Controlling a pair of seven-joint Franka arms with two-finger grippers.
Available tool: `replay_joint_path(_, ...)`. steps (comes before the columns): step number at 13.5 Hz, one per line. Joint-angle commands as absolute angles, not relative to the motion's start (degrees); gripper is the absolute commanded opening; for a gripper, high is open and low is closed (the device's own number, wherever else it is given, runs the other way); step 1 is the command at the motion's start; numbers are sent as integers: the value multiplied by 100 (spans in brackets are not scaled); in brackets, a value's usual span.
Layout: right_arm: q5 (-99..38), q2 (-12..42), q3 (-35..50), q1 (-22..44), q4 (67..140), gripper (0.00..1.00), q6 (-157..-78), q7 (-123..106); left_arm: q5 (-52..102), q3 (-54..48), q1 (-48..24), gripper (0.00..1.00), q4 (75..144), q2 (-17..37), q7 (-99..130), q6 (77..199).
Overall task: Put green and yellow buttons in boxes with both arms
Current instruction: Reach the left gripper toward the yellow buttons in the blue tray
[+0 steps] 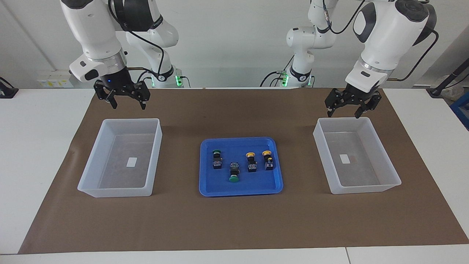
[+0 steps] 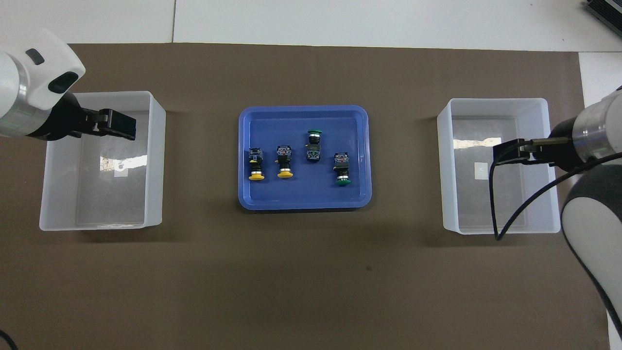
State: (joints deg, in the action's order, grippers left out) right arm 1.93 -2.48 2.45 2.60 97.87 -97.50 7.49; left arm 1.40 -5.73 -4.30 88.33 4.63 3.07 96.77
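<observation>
Four buttons lie in the blue tray (image 1: pixel 242 187) (image 2: pixel 301 194) at the table's middle. The two yellow buttons (image 1: pixel 251 161) (image 1: pixel 268 160) lie toward the left arm's end and show in the overhead view (image 2: pixel 284 164) (image 2: pixel 256 165). The two green buttons (image 1: pixel 217 158) (image 1: pixel 234 172) lie toward the right arm's end (image 2: pixel 342 170) (image 2: pixel 314 144). One box (image 1: pixel 322 154) (image 2: pixel 154 160) stands at the left arm's end, the other box (image 1: pixel 155 154) (image 2: pixel 444 165) at the right arm's end. Both hold no button. My left gripper (image 1: pixel 343 114) (image 2: pixel 119 124) hangs open over its box's nearer rim. My right gripper (image 1: pixel 128 106) (image 2: pixel 505 151) hangs open by the other box's nearer rim.
A brown mat (image 1: pixel 234 223) covers the table under the tray and both boxes. Bare white table (image 1: pixel 36 146) lies at either end. Each box has a small white label on its floor.
</observation>
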Motion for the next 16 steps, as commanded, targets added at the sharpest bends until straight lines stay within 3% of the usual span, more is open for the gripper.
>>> replay_joint_path(1,88,-246,264,193,9765,100,-9686,571,70,-606,-378,100,8798,387,325,9607)
replay_joint_path(6,88,-246,255,62,9765,100,-9686,598,53,-642,-596,100,8816,430,369,9747)
replay_joint_path(10,88,-246,255,44,9765,100,-9686,589,123,-659,-1203,100,8877,913,1632,10264)
replay_joint_path(16,88,-246,264,53,9765,100,-9686,580,334,-668,-1871,100,10140,1098,2573,12467)
